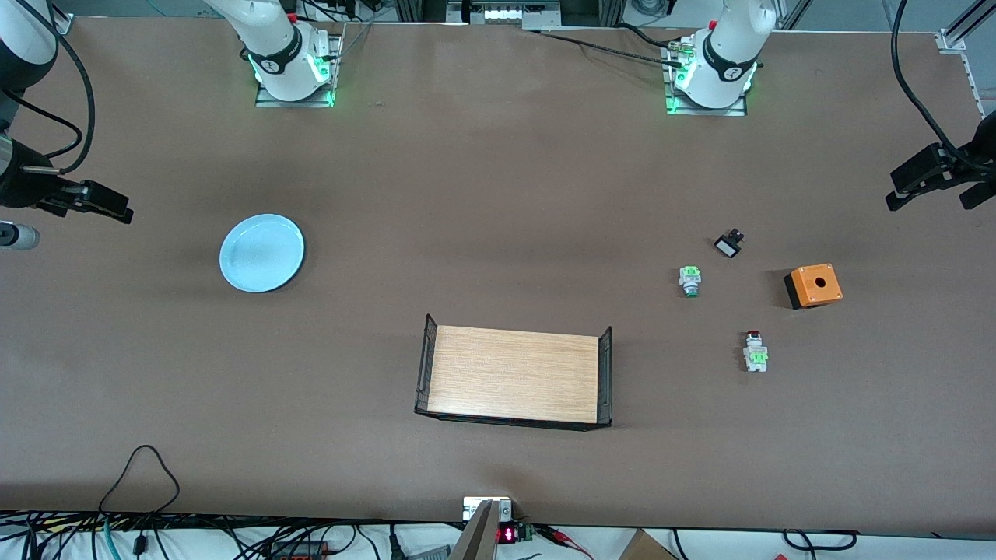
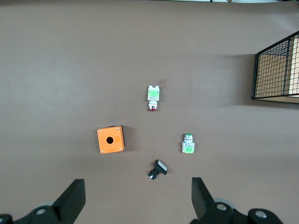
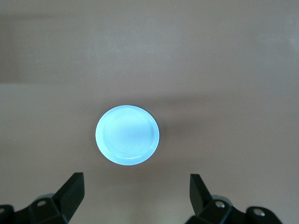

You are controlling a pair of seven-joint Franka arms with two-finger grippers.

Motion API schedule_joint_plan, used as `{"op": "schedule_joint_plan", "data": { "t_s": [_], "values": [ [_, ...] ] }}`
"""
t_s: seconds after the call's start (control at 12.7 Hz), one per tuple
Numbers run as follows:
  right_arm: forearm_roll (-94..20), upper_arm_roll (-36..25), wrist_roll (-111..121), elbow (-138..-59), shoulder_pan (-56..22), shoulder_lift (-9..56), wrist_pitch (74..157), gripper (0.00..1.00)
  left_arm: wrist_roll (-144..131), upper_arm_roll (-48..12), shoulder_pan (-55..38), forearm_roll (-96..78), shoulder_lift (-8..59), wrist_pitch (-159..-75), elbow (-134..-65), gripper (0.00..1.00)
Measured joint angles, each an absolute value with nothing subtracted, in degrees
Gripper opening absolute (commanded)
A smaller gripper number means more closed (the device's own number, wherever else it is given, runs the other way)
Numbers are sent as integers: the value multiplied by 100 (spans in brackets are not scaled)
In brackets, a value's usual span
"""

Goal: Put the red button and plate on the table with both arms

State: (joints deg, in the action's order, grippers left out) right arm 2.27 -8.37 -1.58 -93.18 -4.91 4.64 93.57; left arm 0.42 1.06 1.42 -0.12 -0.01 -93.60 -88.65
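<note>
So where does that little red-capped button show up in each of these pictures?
Front view: the red button lies on the table toward the left arm's end, nearer the camera than the orange box.
Left wrist view: the red button sits mid-picture, the orange box beside it.
Right wrist view: not in it.

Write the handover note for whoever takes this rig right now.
Left gripper: jaws open, empty, up over the left arm's end of the table.
Right gripper: jaws open, empty, over the right arm's end.
Small red-capped push-button switch: lying on the brown tabletop, nearer the front camera than the orange box.
Round pale-blue plate: flat on the tabletop, toward the right arm's end.
Done: both on the table.
Left: nothing more to place.
</note>
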Motion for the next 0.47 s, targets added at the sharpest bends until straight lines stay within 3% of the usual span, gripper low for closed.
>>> {"op": "schedule_joint_plan", "data": {
  "t_s": [0.47],
  "values": [
    [227, -885, -105, -9250, -470, 387, 9356, 100, 42, 106, 142, -12, -1, -9360, -8833, 100]
  ]
}}
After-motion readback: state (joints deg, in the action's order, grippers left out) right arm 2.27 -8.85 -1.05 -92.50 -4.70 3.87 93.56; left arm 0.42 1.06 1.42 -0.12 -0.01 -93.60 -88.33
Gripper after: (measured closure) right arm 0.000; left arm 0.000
